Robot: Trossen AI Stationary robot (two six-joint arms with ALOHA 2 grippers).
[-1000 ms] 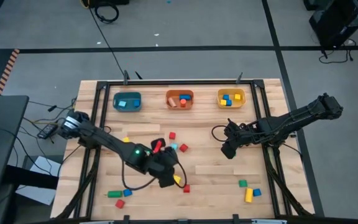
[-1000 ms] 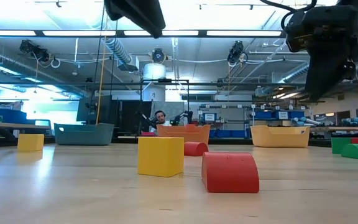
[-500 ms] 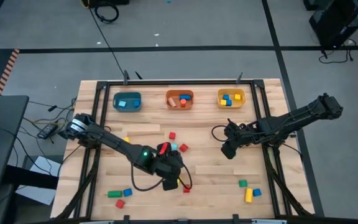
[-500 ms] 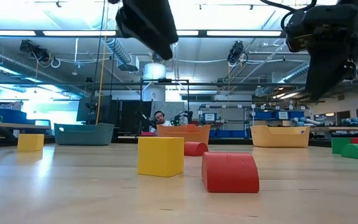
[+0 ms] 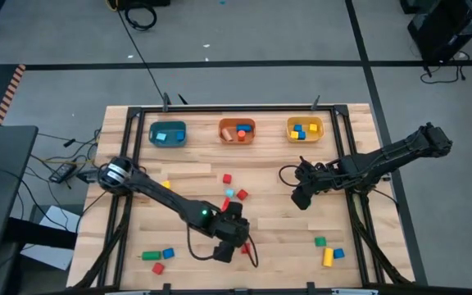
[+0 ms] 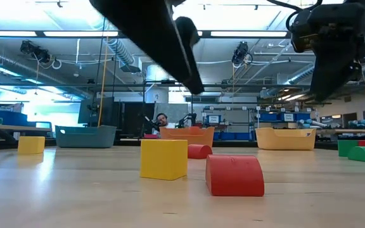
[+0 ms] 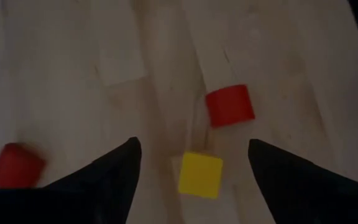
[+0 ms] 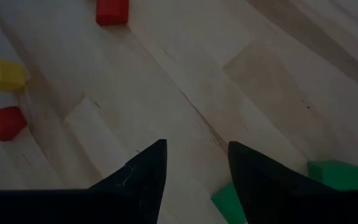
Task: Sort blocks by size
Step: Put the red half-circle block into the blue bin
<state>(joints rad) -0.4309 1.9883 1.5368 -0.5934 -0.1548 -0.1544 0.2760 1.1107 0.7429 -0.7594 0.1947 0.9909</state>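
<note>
Blocks lie scattered over the bench (image 5: 269, 215), a yellow cube (image 7: 199, 175) between the spread, empty fingers of the left end effector (image 7: 191, 169), lower centre; right end effector (image 8: 194, 163) part-open, empty.

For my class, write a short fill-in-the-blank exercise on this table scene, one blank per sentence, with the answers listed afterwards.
1. In the left wrist view, the block lying between the left gripper's spread fingers is coloured ____.
2. At the far edge of the table stand ____ bins: the teal bin, the orange bin and the yellow bin.
3. The right gripper hangs over the table holding ____.

Answers: yellow; three; nothing
</note>
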